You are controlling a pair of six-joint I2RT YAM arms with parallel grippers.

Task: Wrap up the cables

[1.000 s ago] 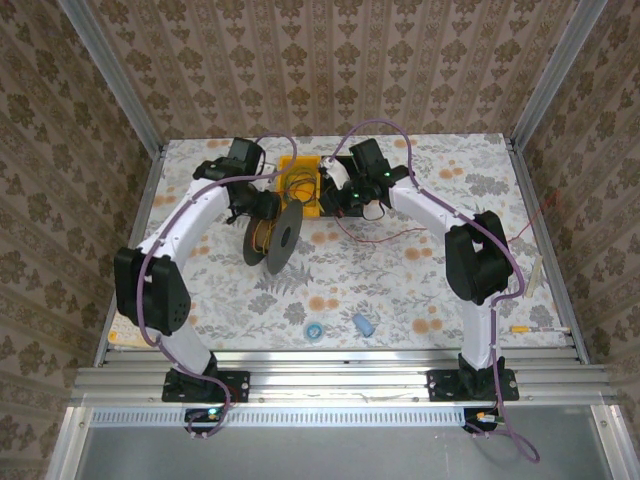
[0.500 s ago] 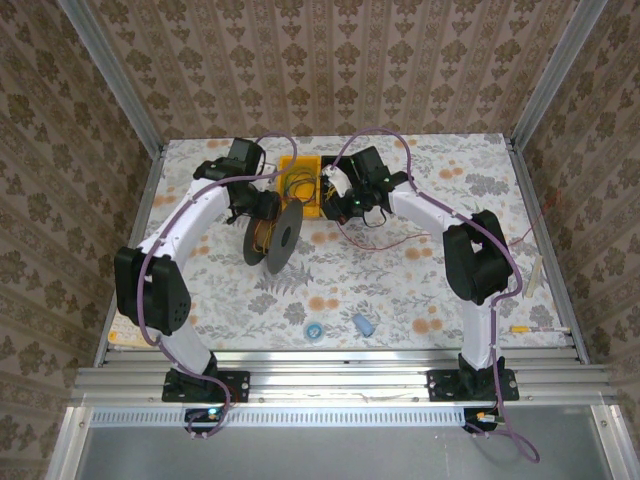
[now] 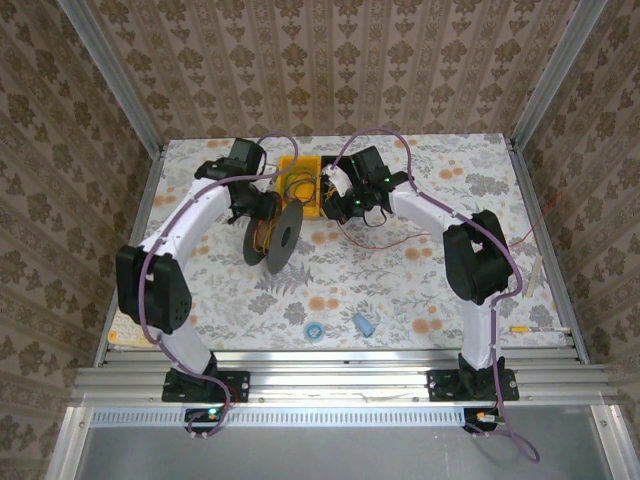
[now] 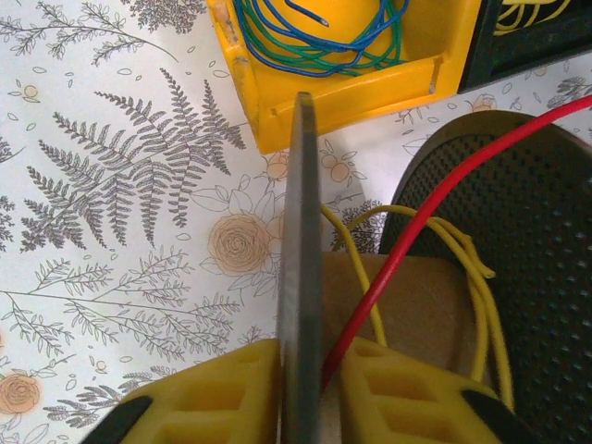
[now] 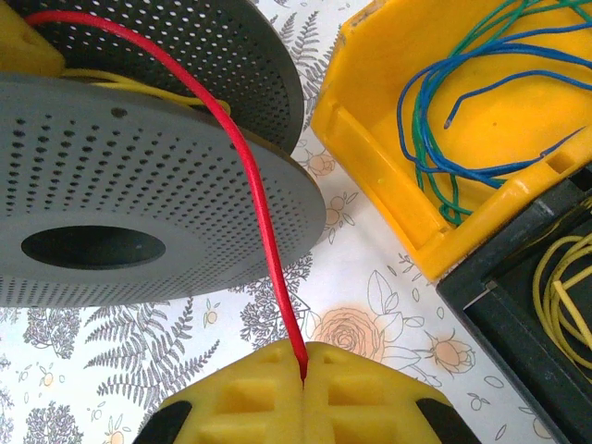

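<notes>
Left jaws: clenched on one flange of the grey spool [image 4: 298, 231]. The rim sits edge-on between the yellow pads [image 4: 222, 393], and the spool stands on its rim on the desk [image 3: 400, 290].

In the channel between the two flanges, the red cable [image 5: 264, 222] drops to the core just beside the gripped flange. It crosses a few loose turns of yellow wire [image 4: 481, 287].

From there the cable climbs over the other flange's rim and runs almost straight towards the right arm, so its long axis goes spool to right jaws.

Right jaws: shut on the cable, which comes out of the seam between their pads [image 5: 240, 388]. They're near the spool, just off its face. The rest of the cable trails in a slack loop on the desk beyond them, towards the right.

My read: the right arm has the feed and the left arm only steadies the spool. Each turn has to clear the flange rim and land in the channel, not on the outer face.

Surface is a flat floral cover. Room is tight at the back, where the yellow bin [image 5: 370, 157] of blue and green wires is just behind the spool, with the black bin [image 5: 518, 277] touching it on the right. The near side has more room.
</notes>
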